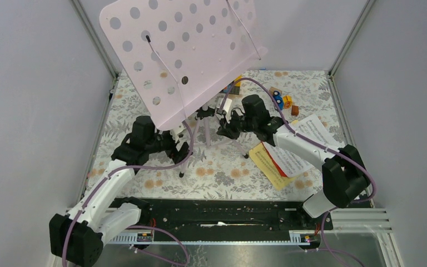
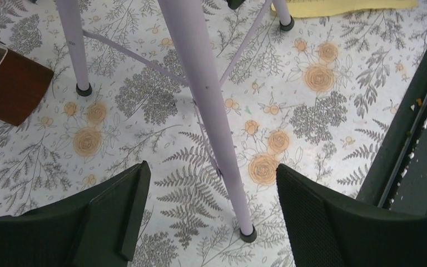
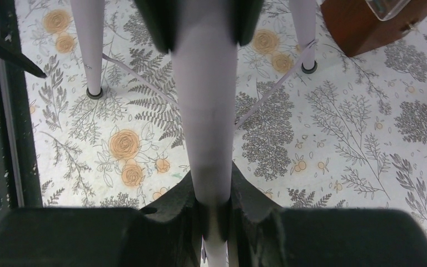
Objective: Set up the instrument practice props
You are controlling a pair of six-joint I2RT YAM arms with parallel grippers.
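Observation:
The pale pink perforated panel (image 1: pixel 183 50) stands tilted on its lilac tripod (image 1: pixel 207 130) at mid table. My left gripper (image 1: pixel 172 142) is open. In the left wrist view one lilac tripod leg (image 2: pixel 211 111) runs down between my left gripper's (image 2: pixel 211 194) spread fingers (image 2: pixel 117 211) without touching them, and its black foot (image 2: pixel 248 235) rests on the cloth. My right gripper (image 1: pixel 226 123) is shut on the lilac pole (image 3: pixel 205 111), as the right wrist view (image 3: pixel 214 206) shows. White (image 1: pixel 311 130) and yellow (image 1: pixel 267 167) sheet-music pages lie in a pile at the right.
Orange-yellow toy blocks (image 1: pixel 283 100) sit at the back right behind the stand. A brown wooden box (image 2: pixel 11 89) lies near the tripod legs, also in the right wrist view (image 3: pixel 367 22). The black rail (image 1: pixel 228 211) runs along the near edge of the floral cloth.

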